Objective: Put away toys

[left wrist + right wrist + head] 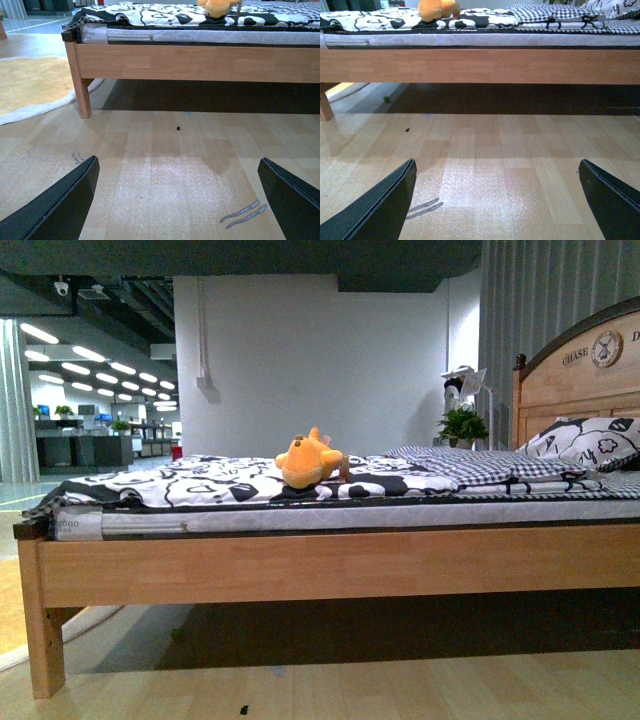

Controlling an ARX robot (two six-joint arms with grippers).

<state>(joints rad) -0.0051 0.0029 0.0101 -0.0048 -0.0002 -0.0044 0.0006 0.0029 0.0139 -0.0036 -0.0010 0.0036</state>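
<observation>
Front view: the orange toy lay on the bed, on the b/w cover, back from the near rail and approx mid-length. No arm in shot. The headboard carried "CHASE" beside a round clock-like badge, then a "D" cut off at the frame edge. The mattress label ended in "bao"; its start was unclear.

Left wrist view: the left pincer was spread wide w/ nothing btwn its fingers. It hung low over the floor, well short of the bed. The toy showed only partly, up on the cover.

Right wrist view: the right pincer was likewise spread and empty, low over the floor and facing the rail.

Risks:
- Both pincers sat below mattress level, so a straight reach would prob. clip the rail.
- The toy looked soft and rounded, so a shallow pinch could slip off or catch the cover w/ it.
- No box or bin was in sight, so the drop-off spot was unknown.
</observation>
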